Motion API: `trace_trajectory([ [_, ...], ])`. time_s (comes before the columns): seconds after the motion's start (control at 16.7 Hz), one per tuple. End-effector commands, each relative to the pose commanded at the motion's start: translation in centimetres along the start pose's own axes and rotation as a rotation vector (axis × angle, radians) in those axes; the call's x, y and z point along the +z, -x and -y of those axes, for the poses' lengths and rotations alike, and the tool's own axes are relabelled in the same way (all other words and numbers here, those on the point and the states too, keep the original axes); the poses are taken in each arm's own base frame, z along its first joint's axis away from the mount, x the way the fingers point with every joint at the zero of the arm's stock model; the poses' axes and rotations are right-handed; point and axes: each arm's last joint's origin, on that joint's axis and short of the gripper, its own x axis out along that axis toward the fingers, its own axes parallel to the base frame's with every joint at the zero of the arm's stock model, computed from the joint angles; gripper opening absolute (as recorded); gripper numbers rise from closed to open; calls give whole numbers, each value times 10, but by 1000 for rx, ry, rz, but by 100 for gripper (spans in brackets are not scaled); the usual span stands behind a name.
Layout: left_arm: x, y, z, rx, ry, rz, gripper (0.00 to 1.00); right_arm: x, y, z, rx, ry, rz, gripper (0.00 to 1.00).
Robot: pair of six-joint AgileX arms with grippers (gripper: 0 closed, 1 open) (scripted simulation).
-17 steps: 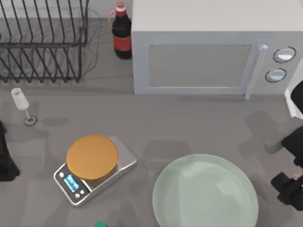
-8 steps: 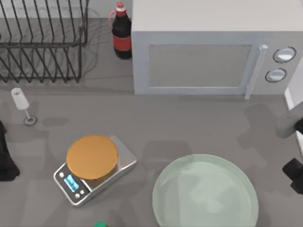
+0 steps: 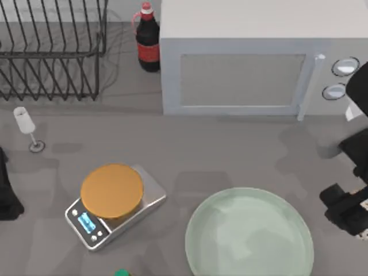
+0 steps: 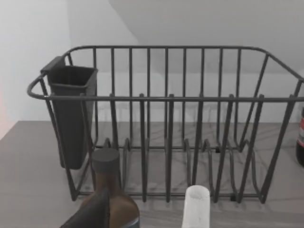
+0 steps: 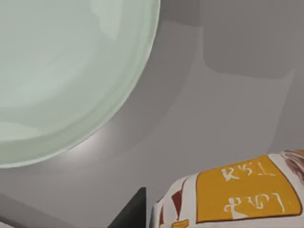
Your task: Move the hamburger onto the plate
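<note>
One white-wrapped hamburger [image 5: 228, 199], orange label, beside plate [image 5: 71, 71].

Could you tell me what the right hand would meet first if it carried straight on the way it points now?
Probably the grey table beside the plate; depth is unclear.

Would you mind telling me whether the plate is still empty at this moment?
Empty. The plate shows bare green inside its rim from above, and the right wrist view has the hamburger off the plate's edge, over grey table.

Black blocky right arm [image 3: 352, 201]; white band
</note>
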Motion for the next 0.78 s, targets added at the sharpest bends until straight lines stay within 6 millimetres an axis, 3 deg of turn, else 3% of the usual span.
trace_trajectory([
  [0.3,0,0,0,0,0,0,100,19,-3,-36,-2,-322,-26,0],
  [0.78,0,0,0,0,0,0,100,37,-26,-91,-90,-1220,-121,0],
])
